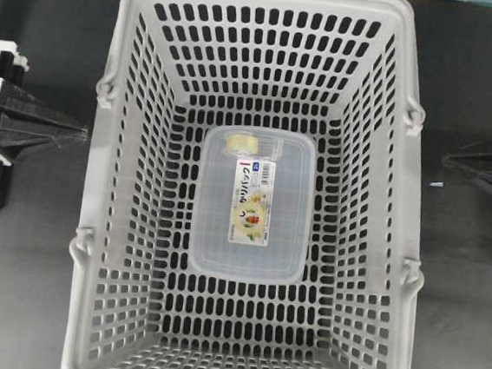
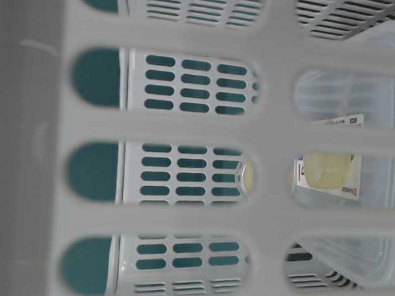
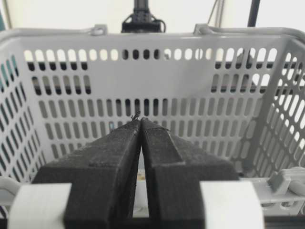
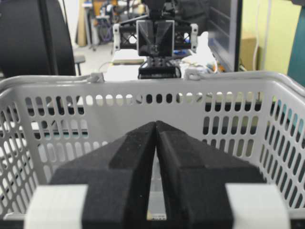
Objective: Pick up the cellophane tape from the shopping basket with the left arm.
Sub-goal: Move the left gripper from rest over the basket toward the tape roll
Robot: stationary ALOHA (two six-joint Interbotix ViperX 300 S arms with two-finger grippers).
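The light-grey slotted shopping basket (image 1: 111, 224) fills the middle of the overhead view. On its floor lies a clear plastic container (image 1: 281, 231) with a printed label. The cellophane tape (image 1: 241, 143), a small pale-yellowish roll, rests on the container's far left corner. My left gripper (image 1: 84, 132) is shut and empty, outside the basket's left wall, tips pointing at it. In the left wrist view its tips (image 3: 140, 120) meet in front of the basket wall (image 3: 200, 119). My right gripper (image 1: 445, 160) is shut too, outside the right wall; its tips (image 4: 156, 123) touch.
The dark table (image 1: 10, 284) lies on both sides of the basket. Grey handles (image 1: 105, 92) hang at the rim. The table-level view looks through the basket's wall (image 2: 185, 127) at the container (image 2: 359, 103) and its label (image 2: 325, 171).
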